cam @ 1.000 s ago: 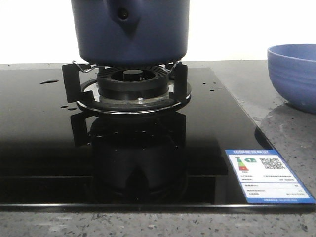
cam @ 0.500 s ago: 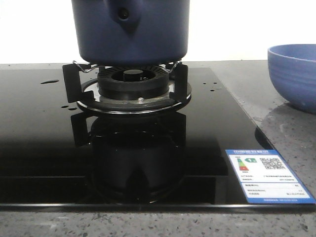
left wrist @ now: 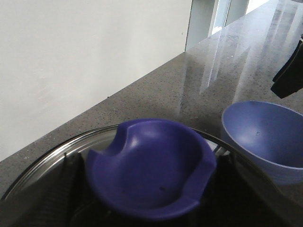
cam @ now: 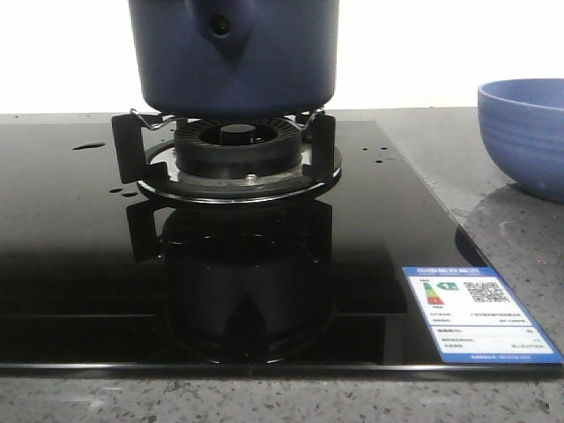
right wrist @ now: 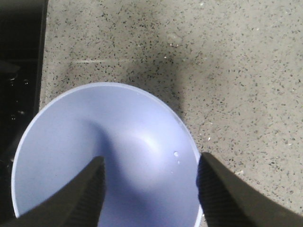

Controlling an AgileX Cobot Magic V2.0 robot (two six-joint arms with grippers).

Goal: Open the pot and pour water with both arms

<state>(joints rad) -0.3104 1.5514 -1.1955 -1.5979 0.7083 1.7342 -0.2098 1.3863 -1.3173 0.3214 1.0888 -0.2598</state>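
Note:
The dark navy pot (cam: 233, 53) stands on the gas burner (cam: 233, 145), its stub handle socket with the round hole facing me. In the left wrist view my left gripper (left wrist: 151, 189) has its dark fingers (left wrist: 66, 189) against both sides of the purple-blue knob (left wrist: 151, 165) of a metal-rimmed glass lid (left wrist: 42, 156). My right gripper (right wrist: 149, 189) is open over the light blue bowl (right wrist: 104, 151), one finger over the inside and one (right wrist: 222, 194) outside the rim. Water shows only as small drops in the bowl (right wrist: 176, 154) and on the hob (cam: 88, 145).
The black glass hob (cam: 70, 247) carries a label (cam: 480, 313) at its front right corner. The light blue bowl (cam: 524, 132) sits on the speckled grey counter (cam: 511, 229) right of the hob. A white wall stands behind.

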